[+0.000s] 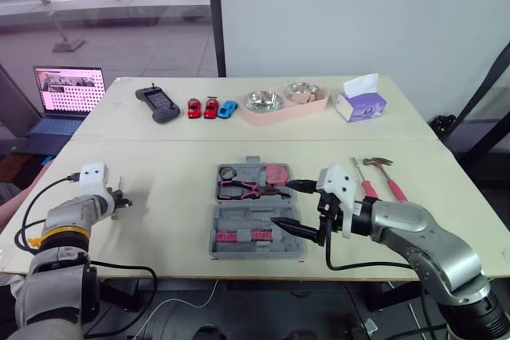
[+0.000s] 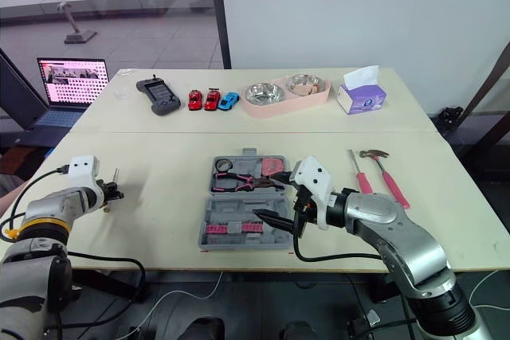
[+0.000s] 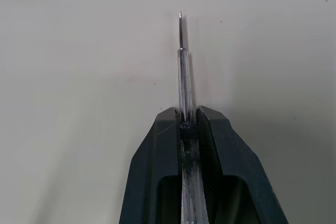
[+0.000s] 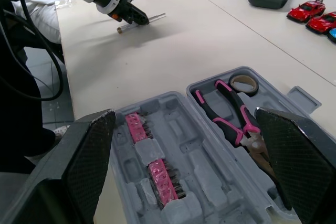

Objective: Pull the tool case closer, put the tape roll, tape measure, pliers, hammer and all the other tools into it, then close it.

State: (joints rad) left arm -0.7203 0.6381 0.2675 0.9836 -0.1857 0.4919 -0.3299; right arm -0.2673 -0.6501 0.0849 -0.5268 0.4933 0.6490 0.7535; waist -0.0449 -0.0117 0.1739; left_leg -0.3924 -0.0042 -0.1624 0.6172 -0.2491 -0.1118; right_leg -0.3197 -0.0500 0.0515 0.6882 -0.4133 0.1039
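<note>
The grey tool case (image 1: 256, 230) lies open mid-table. Its far half holds a tape roll (image 1: 229, 173), pink-handled pliers (image 1: 249, 189) and a pink tape measure (image 1: 278, 173). The near half carries a pink bit strip (image 1: 243, 235). My right gripper (image 1: 285, 205) hovers open at the case's right side, with nothing between its fingers. A hammer (image 1: 386, 174) and a red-handled screwdriver (image 1: 364, 181) lie on the table right of the case. Far to the left, my left gripper (image 1: 121, 201) is shut on a thin clear screwdriver (image 3: 183, 72), just above the tabletop.
Along the back edge stand a game controller (image 1: 158, 104), three toy cars (image 1: 210, 107), a pink tray (image 1: 271, 115) with two steel bowls, and a tissue box (image 1: 360, 103). A laptop (image 1: 68, 93) sits off the table at the left.
</note>
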